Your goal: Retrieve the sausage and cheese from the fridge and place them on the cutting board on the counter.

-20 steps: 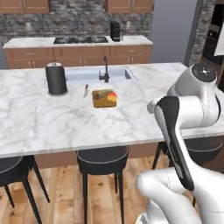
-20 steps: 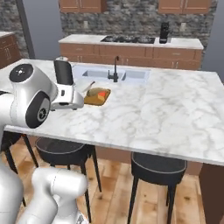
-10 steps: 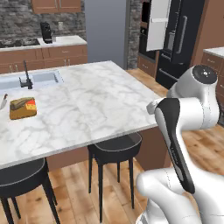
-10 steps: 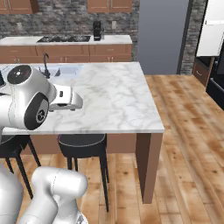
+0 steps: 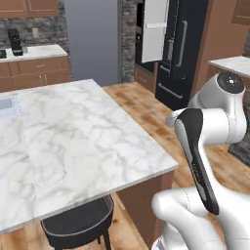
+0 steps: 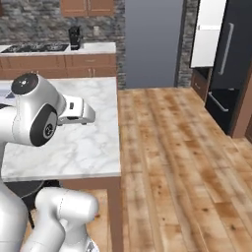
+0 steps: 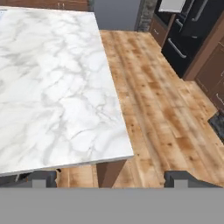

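1. The tall matte black double-door fridge (image 5: 178, 53) stands at 1 o'clock in the left base view, well apart from the robot across the wooden plank floor (image 6: 177, 162), and at 2 o'clock in the right base view. One door, showing a white inner face (image 6: 209, 32), stands swung open.
2. The fridge's long axis is upright, and so is its upper grey bar handle (image 6: 225, 48). Its front faces the floor between it and the large white marble island counter (image 5: 63, 141).
3. The two-finger gripper (image 7: 116, 177) has its jaws spread wide and holds nothing; its dark fingertips (image 7: 41, 177) sit at 6 o'clock in the hand view, over the counter's near corner.
4. Neither the sausage, the cheese nor the cutting board can be seen in these views, so I cannot tell where they lie.
5. Judgement: with empty jaws and the fridge far off, at least 1 item seems left to fetch. How much is already on the board cannot be told.
6. Judgement: what is left is to reach the fridge, grasp an item inside, and carry it to the counter.
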